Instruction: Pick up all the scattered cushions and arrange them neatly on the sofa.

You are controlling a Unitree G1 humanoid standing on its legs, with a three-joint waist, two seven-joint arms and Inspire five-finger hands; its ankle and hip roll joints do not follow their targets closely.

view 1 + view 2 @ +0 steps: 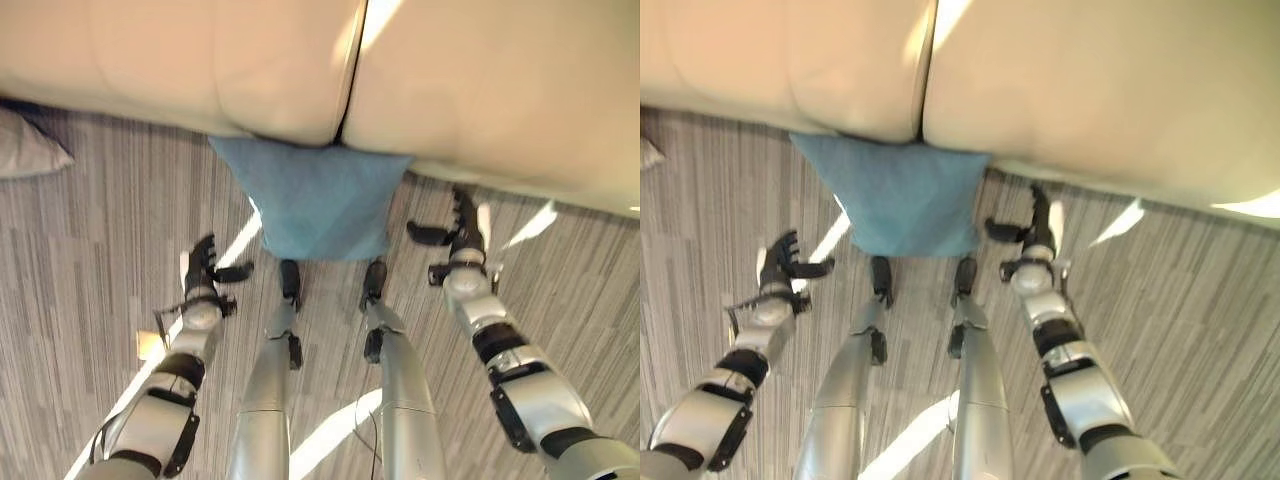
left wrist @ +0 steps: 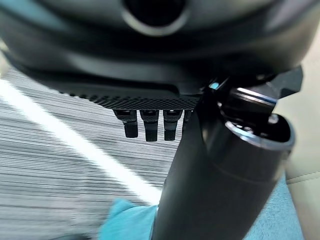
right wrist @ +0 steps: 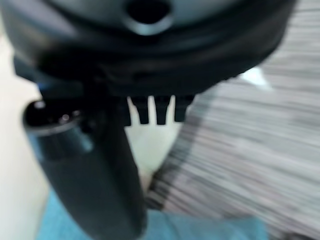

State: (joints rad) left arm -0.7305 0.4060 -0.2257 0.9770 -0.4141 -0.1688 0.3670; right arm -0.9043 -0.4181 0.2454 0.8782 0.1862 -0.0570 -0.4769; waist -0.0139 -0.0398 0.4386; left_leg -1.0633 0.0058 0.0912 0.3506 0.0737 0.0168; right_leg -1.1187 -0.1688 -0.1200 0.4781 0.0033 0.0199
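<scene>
Cushion (image 1: pixel 312 198) lies on striped carpet (image 1: pixel 90 250) against sofa (image 1: pixel 480 90).

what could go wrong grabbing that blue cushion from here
The square blue fabric cushion lies on the striped grey carpet with its far edge against the cream leather sofa, so it may drag or snag when lifted. The left hand and right hand sit open on either side, apart from it; uneven closing could let it fold and slip.
</scene>
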